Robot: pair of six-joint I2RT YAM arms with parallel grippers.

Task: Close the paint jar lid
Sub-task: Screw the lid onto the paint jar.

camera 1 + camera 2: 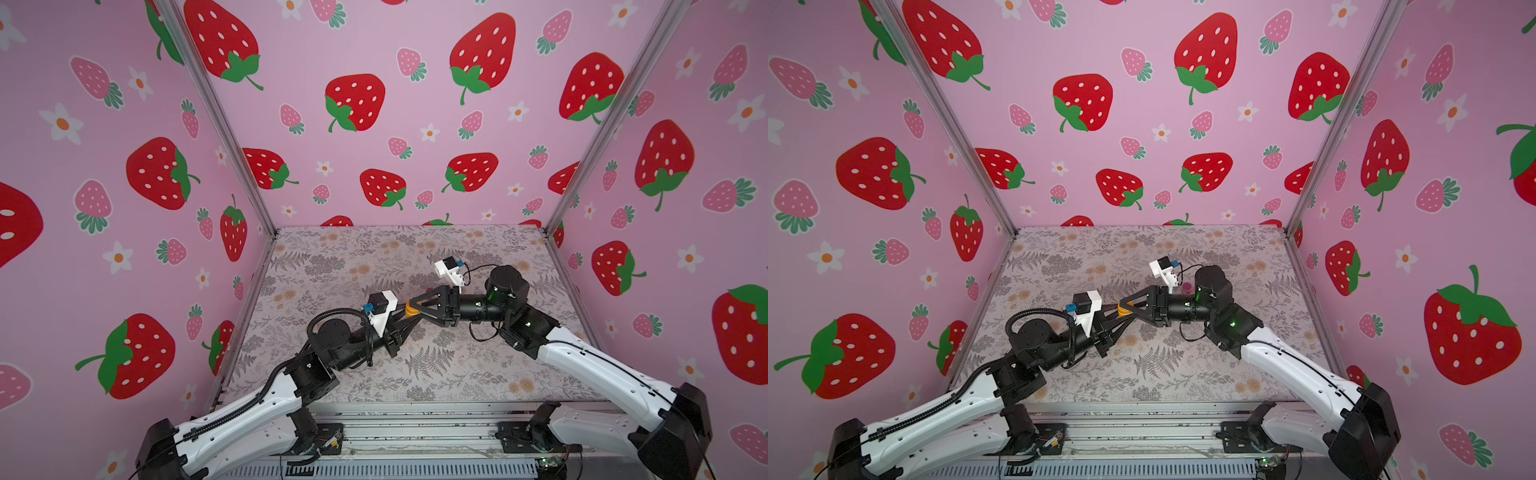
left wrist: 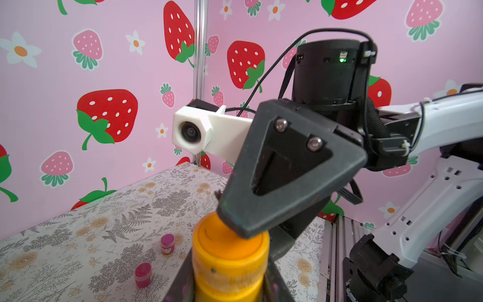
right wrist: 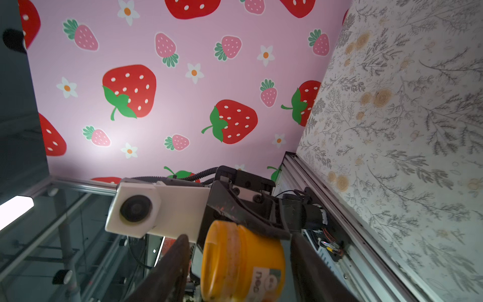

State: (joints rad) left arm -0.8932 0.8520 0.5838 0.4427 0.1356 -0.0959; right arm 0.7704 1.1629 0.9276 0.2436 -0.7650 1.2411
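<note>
An orange paint jar (image 1: 411, 310) (image 1: 1122, 309) hangs above the middle of the table, where both arms meet. Its orange lid (image 2: 217, 235) sits on top of it. My left gripper (image 2: 228, 269) is shut on the jar's sides (image 2: 230, 264). My right gripper (image 3: 239, 245) straddles the jar (image 3: 243, 261) endwise: one finger (image 2: 261, 214) lies over the lid's top and the other sits behind the jar. In the right wrist view a narrow gap shows between each finger and the jar, so this gripper is open. A label is on the jar body.
Two small magenta paint pots (image 2: 167, 243) (image 2: 143, 274) stand on the floral table (image 1: 415, 374) beyond the arms; one (image 1: 1187, 287) shows beside the right wrist. Strawberry-patterned walls close the back and both sides. A metal rail runs along the front edge.
</note>
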